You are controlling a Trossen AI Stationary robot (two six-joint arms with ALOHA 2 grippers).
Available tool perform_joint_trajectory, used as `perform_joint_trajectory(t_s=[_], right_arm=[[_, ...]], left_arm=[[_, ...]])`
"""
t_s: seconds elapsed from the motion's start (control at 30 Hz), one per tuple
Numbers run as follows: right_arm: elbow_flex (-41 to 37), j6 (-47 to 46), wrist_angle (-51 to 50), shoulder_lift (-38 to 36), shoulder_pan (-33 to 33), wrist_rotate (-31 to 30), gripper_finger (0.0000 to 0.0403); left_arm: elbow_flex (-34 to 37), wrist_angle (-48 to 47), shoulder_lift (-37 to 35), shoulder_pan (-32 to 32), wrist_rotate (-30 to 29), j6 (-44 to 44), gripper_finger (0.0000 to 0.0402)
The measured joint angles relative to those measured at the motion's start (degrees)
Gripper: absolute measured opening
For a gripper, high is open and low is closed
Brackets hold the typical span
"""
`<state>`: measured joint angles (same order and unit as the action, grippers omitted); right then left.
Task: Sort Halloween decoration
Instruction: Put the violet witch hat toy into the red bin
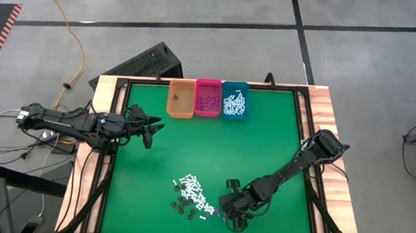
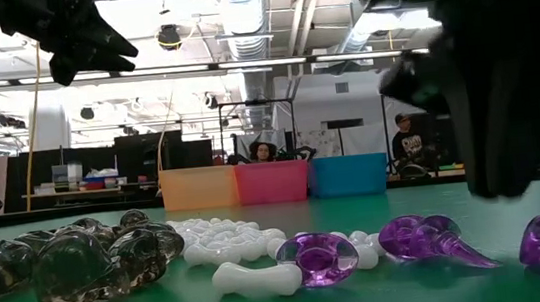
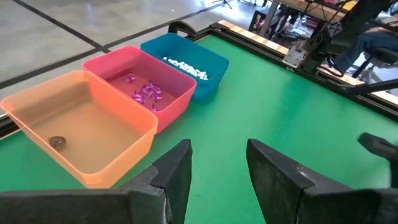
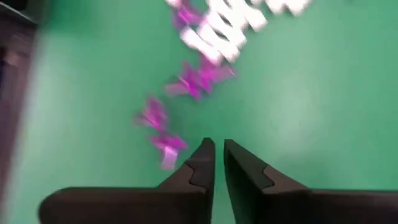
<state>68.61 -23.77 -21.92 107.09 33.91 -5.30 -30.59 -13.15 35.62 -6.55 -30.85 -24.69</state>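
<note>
Hovering at the 5 o'clock part of the green mat [image 1: 264, 141], the right gripper [image 1: 226, 211] hangs just beside the scattered pile of Halloween decoration [image 1: 192, 196]. Its fingers [image 4: 200, 163] are nearly together with only a thin slit between them and nothing pinched, apparently lining up on the purple bits [image 4: 198, 79] at the heap's edge. White sticks [image 2: 258, 276] and dark pieces [image 2: 71, 264] lie mixed alongside. At 12 o'clock stand the orange bin [image 1: 181, 99], pink bin [image 1: 208, 97] and teal bin [image 1: 234, 99], partly filled. Between pile and bins the mat is open. The left gripper [image 1: 150, 127] waits at 9 o'clock, jaws apart and holding nothing.
</note>
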Motion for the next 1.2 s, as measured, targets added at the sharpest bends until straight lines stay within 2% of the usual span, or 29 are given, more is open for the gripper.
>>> perform_joint_trajectory(t_s=[0.17,0.37,0.53,0.63,0.87,1.2], right_arm=[[3.8,-0.1,0.8,0.0,1.3,0.7,0.0108],[4.1,1.8,0.2,0.0,4.5,0.4,0.0173],[4.1,1.9,-1.4,0.0,4.8,-5.8,0.0211],[4.1,2.0,-1.1,0.4,3.9,-6.4,0.0218],[4.1,4.2,1.8,3.8,4.5,-2.2,0.0214],[4.1,0.9,-0.5,5.6,4.4,-3.7,0.0202]], left_arm=[[0.0,0.0,0.0,0.0,0.4,0.0,0.0144],[0.0,-0.8,0.0,0.0,0.6,0.0,0.0144],[0.0,-1.8,0.0,0.0,1.2,0.0,0.0144],[0.0,-1.9,0.0,0.0,1.6,-0.1,0.0144],[0.0,-2.7,0.0,0.0,1.6,-0.2,0.0144],[0.0,-3.1,0.0,0.0,1.6,-0.5,0.0144]])
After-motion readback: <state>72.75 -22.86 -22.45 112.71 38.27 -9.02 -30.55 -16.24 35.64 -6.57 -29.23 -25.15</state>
